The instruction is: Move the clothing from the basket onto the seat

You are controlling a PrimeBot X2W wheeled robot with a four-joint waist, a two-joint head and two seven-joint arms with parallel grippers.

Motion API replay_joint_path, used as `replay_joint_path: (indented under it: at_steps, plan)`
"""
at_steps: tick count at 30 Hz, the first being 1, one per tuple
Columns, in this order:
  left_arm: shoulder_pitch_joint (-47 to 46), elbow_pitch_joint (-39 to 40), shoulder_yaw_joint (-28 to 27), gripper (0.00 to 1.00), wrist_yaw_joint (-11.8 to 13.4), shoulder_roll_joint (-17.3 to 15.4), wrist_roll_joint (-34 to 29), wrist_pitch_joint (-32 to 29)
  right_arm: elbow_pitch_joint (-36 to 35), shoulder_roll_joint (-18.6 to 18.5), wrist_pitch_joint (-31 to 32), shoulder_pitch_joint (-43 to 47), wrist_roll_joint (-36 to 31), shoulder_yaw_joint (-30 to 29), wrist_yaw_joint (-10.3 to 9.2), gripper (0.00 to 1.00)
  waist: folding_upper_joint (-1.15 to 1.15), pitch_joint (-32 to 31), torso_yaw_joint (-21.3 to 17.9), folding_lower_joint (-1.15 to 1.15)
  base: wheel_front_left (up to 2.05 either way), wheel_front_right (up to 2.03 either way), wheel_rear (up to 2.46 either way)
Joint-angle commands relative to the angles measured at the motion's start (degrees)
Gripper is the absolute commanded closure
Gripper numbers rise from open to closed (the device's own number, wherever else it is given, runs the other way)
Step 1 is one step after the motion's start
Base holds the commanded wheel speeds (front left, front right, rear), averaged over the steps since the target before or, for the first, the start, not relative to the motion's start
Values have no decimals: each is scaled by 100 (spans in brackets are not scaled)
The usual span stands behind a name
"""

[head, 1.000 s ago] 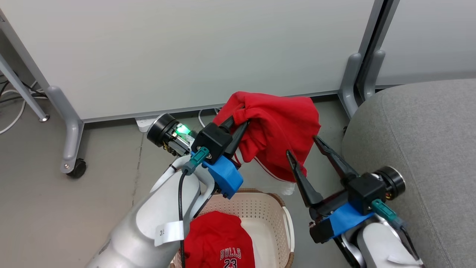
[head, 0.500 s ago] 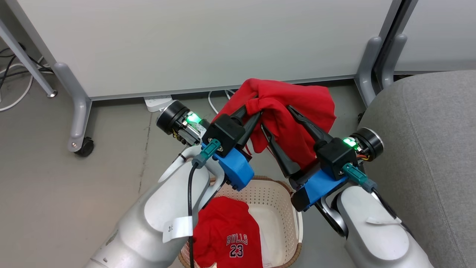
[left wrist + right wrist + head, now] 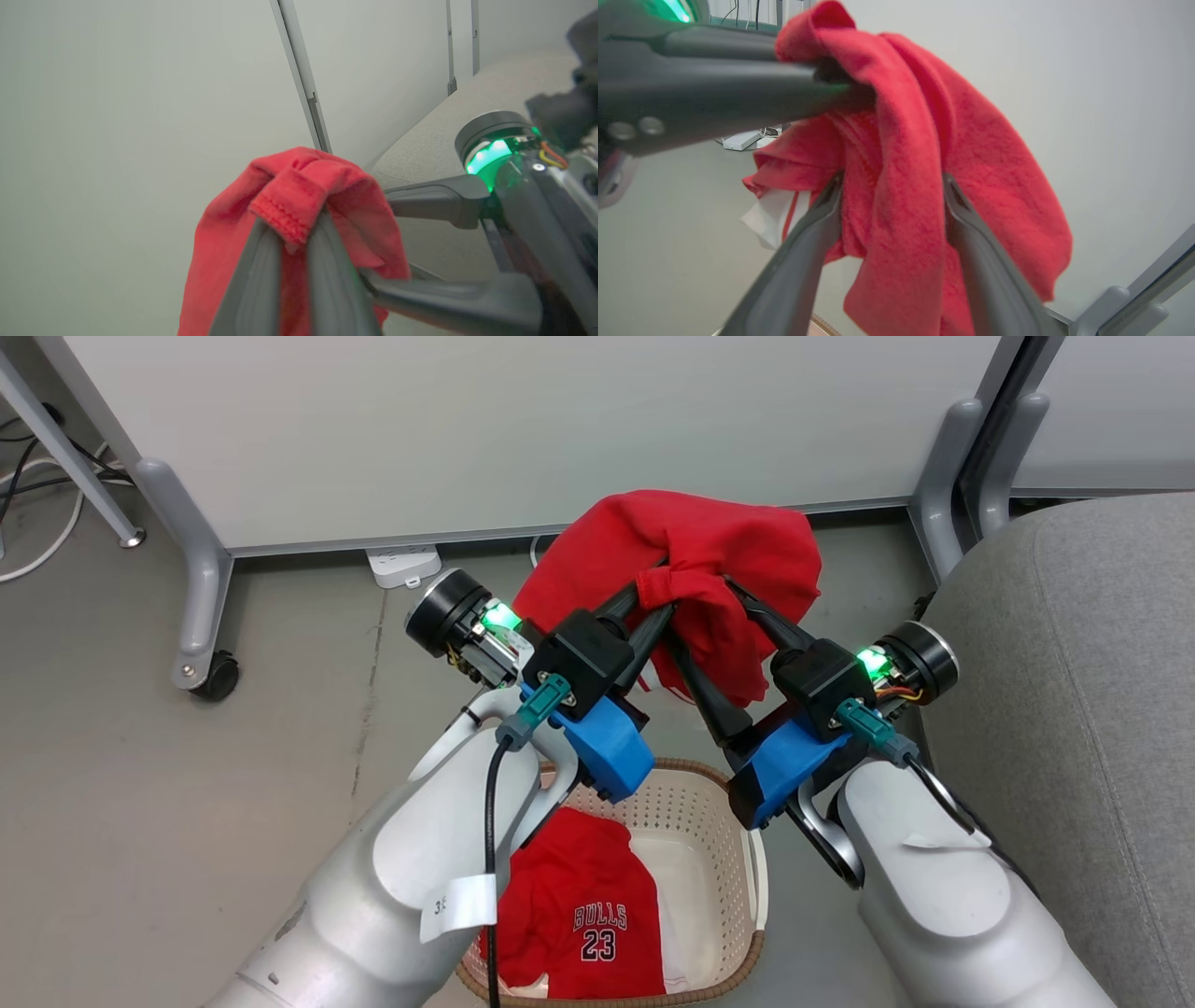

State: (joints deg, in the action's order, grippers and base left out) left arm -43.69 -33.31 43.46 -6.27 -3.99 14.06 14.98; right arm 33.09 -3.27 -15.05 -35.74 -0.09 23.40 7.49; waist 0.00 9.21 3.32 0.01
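Basket (image 3: 677, 812) first: the head view shows it down low on the grey floor (image 3: 187, 821), with the "BULLS 23" jersey (image 3: 579, 905) lying inside, on its left side. Up above and past its far edge, a red garment (image 3: 719, 537) hangs in the air. My left hand (image 3: 658, 600) and right hand (image 3: 702, 616) point up toward each other and meet at it. The big grey seat (image 3: 1074, 691) is off to the right, apart from the garment.

The left wrist view gives me a close look at the pinch. My left hand is squeezed tight on a folded red hem with a line of stitches. The rest of the garment hangs down on the left of the fingers. The right hand's two fingers reach in from the right, one above the other, with the seat behind them.

The right wrist view gives me the other side. My right hand is spread wide, one finger on each side of a thick fold of the garment. The fold hangs between them and seems to brush both, but they are not squeezing it. A bit of white trim (image 3: 770, 219) peeks out low on the left. The left hand's fingers lie across the top, dug into the cloth.
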Motion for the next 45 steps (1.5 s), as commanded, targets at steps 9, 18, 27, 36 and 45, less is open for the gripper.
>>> replay_joint_path:
  at_steps: [9, 18, 27, 36, 45]
  plan:
    - [-99, -15, -64, 100, -36, 34, -40, 32, 194, 42, -20, -188, 65, 56, 1, 100, 0, -9, -23, -1, 0, 0, 0]
    - [-83, -25, -115, 100, -51, 48, -49, 32, 185, 42, -19, -157, 100, 49, 1, 100, 0, -23, -23, -1, 0, 0, 0]
    - [10, -53, -161, 0, -43, 60, -73, 31, 141, 42, -21, -84, 170, -44, 1, 100, 0, -62, -19, -1, 0, 0, 0]
    - [101, -87, -179, 0, -40, 66, -136, 31, 30, 41, -21, 10, 248, -318, 1, 100, 0, -49, -52, -1, 0, 0, 0]
    - [188, -37, -166, 0, -47, 45, -174, 31, -211, 26, -22, 80, 198, -946, 1, 100, 0, 74, -359, -1, 0, 0, 0]
